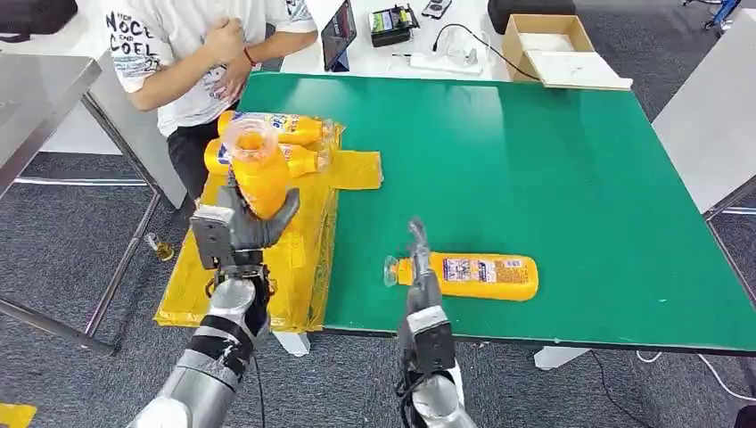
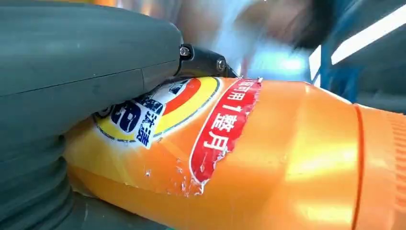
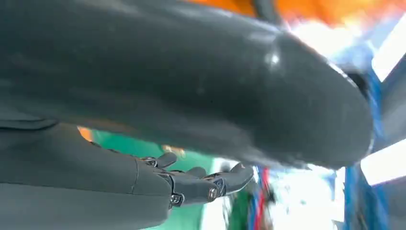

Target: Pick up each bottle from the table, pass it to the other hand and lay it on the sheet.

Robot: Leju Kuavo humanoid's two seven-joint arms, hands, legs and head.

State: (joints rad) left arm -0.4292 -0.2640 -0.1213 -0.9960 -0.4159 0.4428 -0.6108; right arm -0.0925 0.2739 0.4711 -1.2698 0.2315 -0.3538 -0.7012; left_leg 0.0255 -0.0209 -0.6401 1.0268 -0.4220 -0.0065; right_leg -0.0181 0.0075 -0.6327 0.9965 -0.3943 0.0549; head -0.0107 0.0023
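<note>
The left hand (image 1: 242,223) is gripping an orange bottle (image 1: 258,174), its fingers (image 1: 287,207) wrapping round the body and holding it tilted above the yellow sheet (image 1: 294,267), cap end toward the camera. In the left wrist view that bottle (image 2: 268,158) is showing a glossy orange body with a round yellow, red and blue badge and a red band of white Chinese characters with the numeral 1 among them; the label's edge is scuffed and peeling.

I am counting four orange bottles in all. Two are lying side by side on the far end of the sheet, the farther one (image 1: 281,127) and the nearer one (image 1: 294,160), both on their sides. The fourth bottle (image 1: 472,275) is lying on its side on the green surface (image 1: 553,169), clear cap pointing left, with a white-and-blue label whose print is too small to read.

The right hand (image 1: 416,259) is hovering just at that bottle's cap end, holding nothing; in the right wrist view its fingers (image 3: 210,184) are stretched out and apart, though the picture is blurred.

A person (image 1: 192,53) in a white T-shirt with dark lettering is standing at the surface's far-left corner. A cardboard box (image 1: 548,45) is sitting beyond the far edge.
</note>
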